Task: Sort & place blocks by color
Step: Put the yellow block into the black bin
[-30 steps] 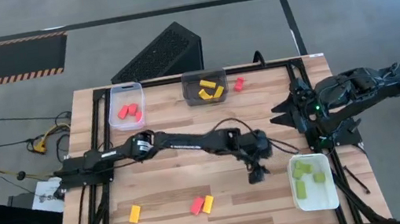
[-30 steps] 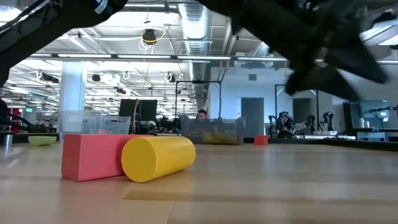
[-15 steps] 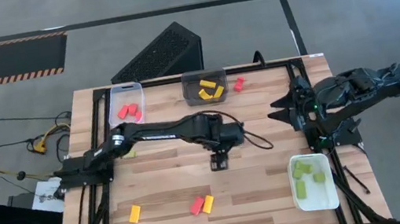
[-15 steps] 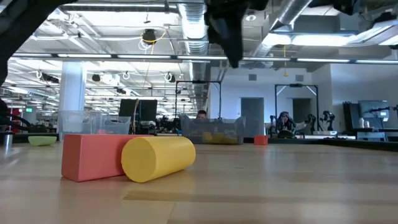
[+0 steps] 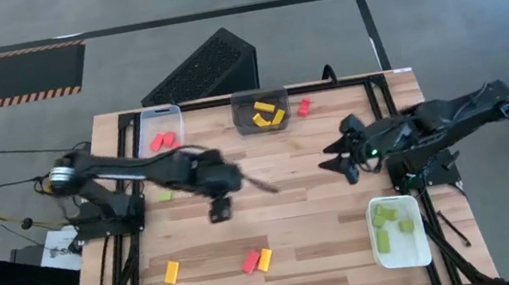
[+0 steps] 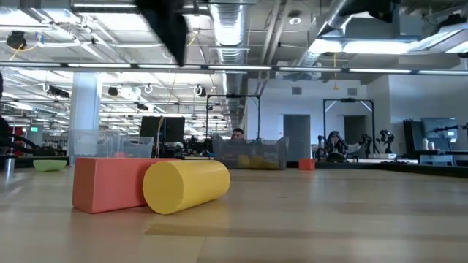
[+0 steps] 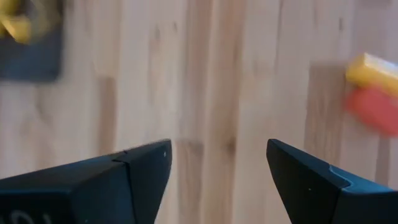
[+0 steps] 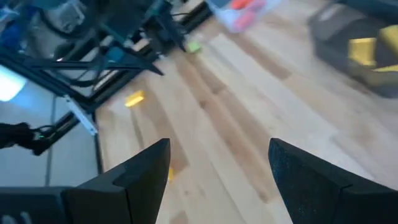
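- On the bench (image 5: pixel 280 174), pale wood planks run inside a black frame; grey floor around it carries a hazard-striped strip.
- Left tool (image 5: pixel 220 209) hangs over bare planks left of centre, fingers spread, empty.
- Right tool (image 5: pixel 335 163) hangs over the right-centre planks, fingers spread, empty.
- Clear tray (image 5: pixel 174 126) holds red blocks (image 5: pixel 165 142); dark grey tray (image 5: pixel 243 121) yellow blocks (image 5: pixel 267 113); white tray (image 5: pixel 415 252) green blocks (image 5: pixel 388 222).
- Loose near front edge: yellow block (image 5: pixel 171 271), red block (image 5: pixel 250 261) touching a yellow cylinder (image 5: pixel 265 259). Another red one (image 5: pixel 304 108) lies beside the grey tray.
- Low view: open hall, ceiling ducts (image 6: pixel 227 25), strip lights.
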